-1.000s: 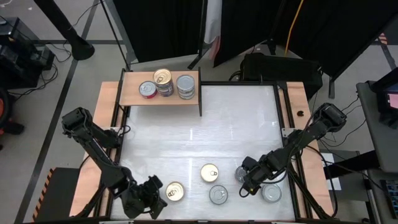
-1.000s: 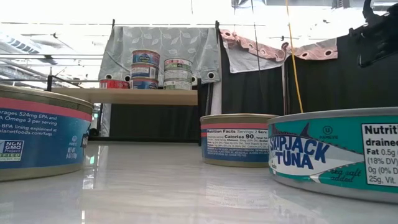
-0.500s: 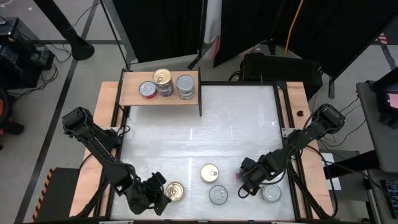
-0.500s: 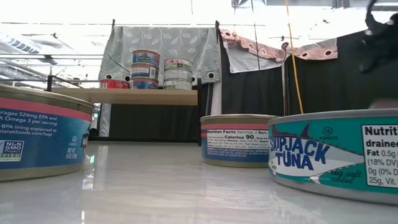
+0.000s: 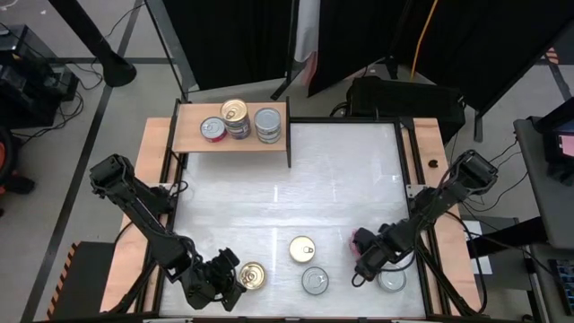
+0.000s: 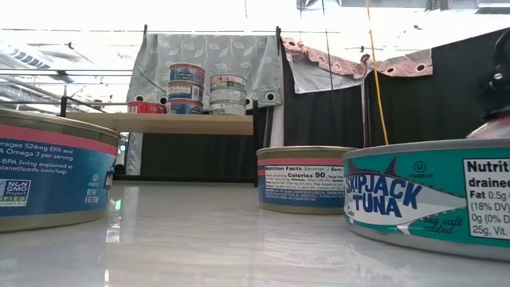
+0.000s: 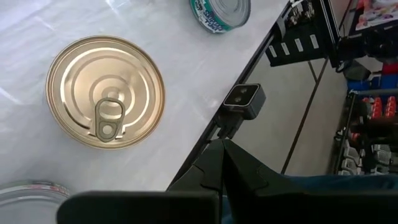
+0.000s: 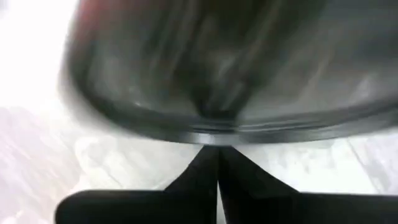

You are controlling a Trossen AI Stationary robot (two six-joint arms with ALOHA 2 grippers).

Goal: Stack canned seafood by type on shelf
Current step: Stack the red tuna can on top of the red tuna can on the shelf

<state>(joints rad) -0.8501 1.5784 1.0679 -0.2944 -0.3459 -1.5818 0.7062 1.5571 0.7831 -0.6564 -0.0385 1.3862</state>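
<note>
Red-labelled can [image 5: 361, 237] had tipped up beside closed right gripper [image 5: 362, 267], near table's right edge [image 5: 405, 215]. Left gripper [image 5: 231, 285] closed, empty, beside gold can [image 5: 252, 275]. Only low view showed shelf [image 6: 159, 123] stacks' height.

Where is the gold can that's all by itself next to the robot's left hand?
In the high view, the gold-lidded can sits near the table's front edge on the left side, just beside the left gripper, with another gold-lidded can as its nearest neighbour.

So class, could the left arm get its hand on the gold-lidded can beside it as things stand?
Probably yes. The left hand sits right beside the gold-lidded can with nothing between them, but its fingers are shut, so it would need to open them first.
</note>
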